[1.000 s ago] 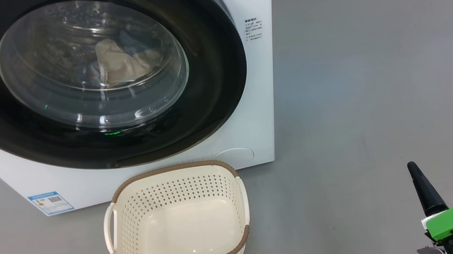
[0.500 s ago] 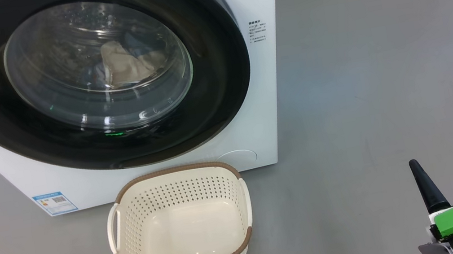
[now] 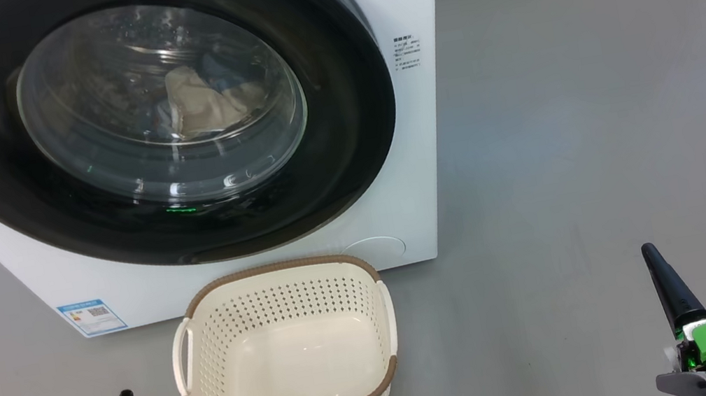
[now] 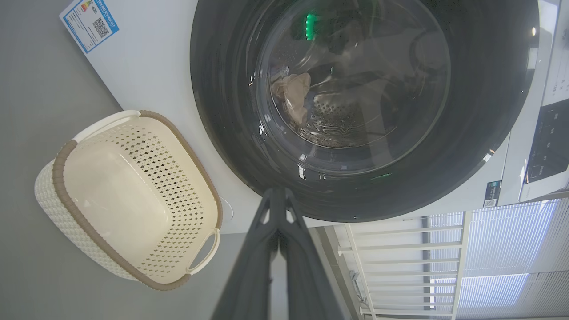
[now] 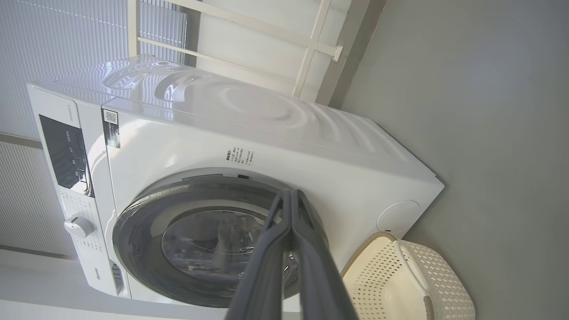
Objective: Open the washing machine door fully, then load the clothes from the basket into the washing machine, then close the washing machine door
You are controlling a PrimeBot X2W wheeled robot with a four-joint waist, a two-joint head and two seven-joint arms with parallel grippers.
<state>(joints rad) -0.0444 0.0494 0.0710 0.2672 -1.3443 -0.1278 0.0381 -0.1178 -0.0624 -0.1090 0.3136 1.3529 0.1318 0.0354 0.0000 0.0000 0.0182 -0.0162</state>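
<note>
Soft, even daylight keeps the scene bright, and the grey floor [image 3: 595,117] is nearly free of shadows. Straight beyond the left pincer [image 4: 276,192], the washing machine door [image 4: 466,133] shows pale glare streaks and a small green glint across its glass, veiling what lies behind. Down and right of that pincer's tips, the window blinds [image 4: 502,284] glow bluish-white, almost blown out. Above the right pincer [image 5: 290,192], the top of the washing machine [image 5: 249,102] mirrors them in rippled stripes. Both wrist views bow straight lines near the edges, and the fingers [image 5: 266,275] blur close to the lens.
</note>
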